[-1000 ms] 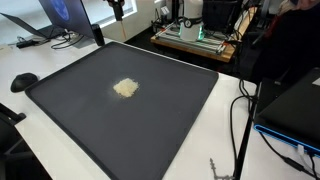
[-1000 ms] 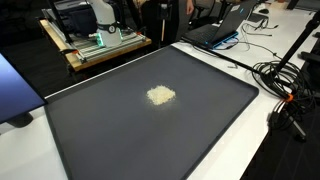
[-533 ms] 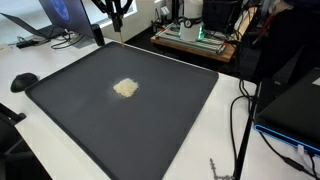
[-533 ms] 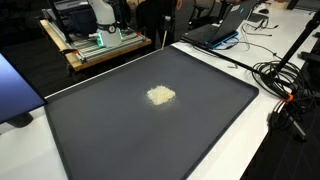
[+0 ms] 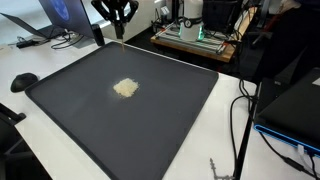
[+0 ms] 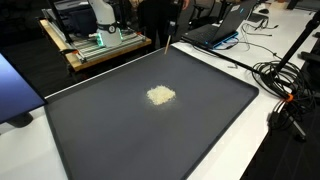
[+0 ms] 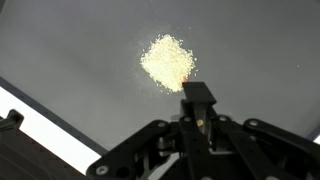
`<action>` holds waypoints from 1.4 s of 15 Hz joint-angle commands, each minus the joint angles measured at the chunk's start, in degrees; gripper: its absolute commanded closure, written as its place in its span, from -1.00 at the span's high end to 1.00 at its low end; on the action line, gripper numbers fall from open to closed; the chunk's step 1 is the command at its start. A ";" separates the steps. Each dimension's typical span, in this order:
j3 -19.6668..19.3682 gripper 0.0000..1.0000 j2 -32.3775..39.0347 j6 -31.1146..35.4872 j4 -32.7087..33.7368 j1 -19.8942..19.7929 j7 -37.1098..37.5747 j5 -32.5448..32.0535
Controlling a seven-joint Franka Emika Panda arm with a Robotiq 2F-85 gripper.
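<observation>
A small heap of pale yellow crumbs (image 5: 125,88) (image 6: 160,95) lies on a large dark mat (image 5: 170,110) (image 6: 150,140). My gripper (image 5: 120,14) (image 6: 172,12) hangs above the mat's far edge, well away from the heap. It is shut on a thin light-brown stick-like tool (image 5: 121,32) (image 6: 168,38) that points down at the mat. In the wrist view the gripper (image 7: 197,100) sits just below the heap (image 7: 167,60), its jaws pressed together around the tool, whose tip shows a small orange spot. What the tool is cannot be made out.
The mat lies on a white table (image 5: 60,160). A wooden cart with equipment (image 5: 195,35) (image 6: 100,40) stands behind it. A laptop (image 6: 225,30), a blue screen (image 6: 15,90), a black rounded object (image 5: 22,82) and cables (image 5: 240,120) (image 6: 285,80) ring the mat.
The gripper with its thin tool has come down into both exterior views at the mat's far edge. The heap has not moved.
</observation>
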 commanded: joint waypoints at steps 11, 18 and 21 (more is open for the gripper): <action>0.80 -0.94 27.94 -12.61 26.40 9.49 23.77 -12.00; 0.58 -0.94 36.84 -18.92 38.21 9.54 23.68 -8.76; 0.88 -0.94 37.38 -18.51 40.52 7.42 22.39 -6.22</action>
